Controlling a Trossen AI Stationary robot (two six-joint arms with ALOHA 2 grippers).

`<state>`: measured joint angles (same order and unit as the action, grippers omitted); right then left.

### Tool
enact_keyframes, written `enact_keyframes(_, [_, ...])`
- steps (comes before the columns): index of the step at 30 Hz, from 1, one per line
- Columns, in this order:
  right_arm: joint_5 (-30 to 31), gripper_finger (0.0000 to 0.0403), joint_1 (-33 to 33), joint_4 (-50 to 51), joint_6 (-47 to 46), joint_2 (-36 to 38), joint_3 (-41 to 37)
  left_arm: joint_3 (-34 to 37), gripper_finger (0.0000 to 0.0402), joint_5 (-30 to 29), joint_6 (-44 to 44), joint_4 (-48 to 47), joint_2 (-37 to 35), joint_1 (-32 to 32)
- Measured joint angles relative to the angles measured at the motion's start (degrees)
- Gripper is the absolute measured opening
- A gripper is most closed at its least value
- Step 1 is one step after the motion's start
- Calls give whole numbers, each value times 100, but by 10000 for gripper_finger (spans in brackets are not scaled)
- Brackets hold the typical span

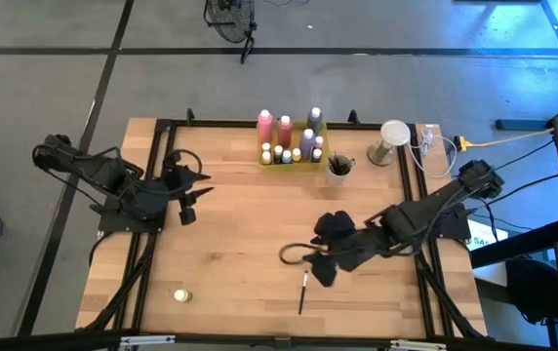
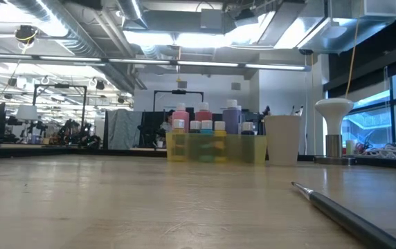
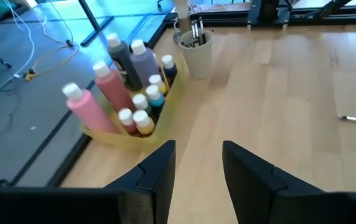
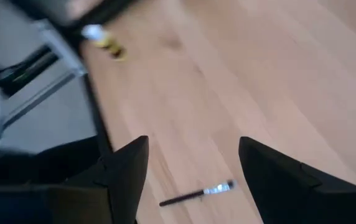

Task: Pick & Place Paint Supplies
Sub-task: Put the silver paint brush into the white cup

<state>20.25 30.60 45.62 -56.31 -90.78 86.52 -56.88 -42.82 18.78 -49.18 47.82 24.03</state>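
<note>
Hovering my right gripper [image 1: 323,255] with fingers spread and empty, I note the thin dark-handled paintbrush with metal ferrule [image 1: 303,290] lying flat on the bare wooden table [image 1: 230,244], just beside the gripper at its 7 o'clock in the high view. Its long axis runs roughly 12 to 6, tip toward 12. The right arm is clearly nearer; I judge a short descent and wrist turn across the handle will do. A small yellow pale-capped bottle [image 1: 181,294] lies farther off at 9 o'clock. My left gripper [image 1: 189,190] waits, fingers parted, well apart, at 10 o'clock.
</note>
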Motion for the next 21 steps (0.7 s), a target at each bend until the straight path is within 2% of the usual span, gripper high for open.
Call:
enact_keyframes(3, [-182,253,-141,864,-1051,-493,560,567,128,46,42,476,-225,0])
enact_keyframes(7, [-749,253,-357,1513,-2333,-1233,1004,1209,127,140,11,914,-494,0])
enact_keyframes(12, [-2037,253,-720,1519,-3548,-1856,1067,1894,128,242,-296,1576,-767,0])
enact_keyframes(14, [-2309,253,-788,1486,-3903,-2070,1067,2088,127,258,-348,1818,-855,0])
enact_keyframes(18, [-2498,253,-834,1195,-4230,-2379,1067,2296,128,753,-604,2129,-1044,0])
enact_keyframes(21, [-2362,253,-843,1030,-4291,-2576,1067,2299,127,1292,-643,2133,-1171,0])
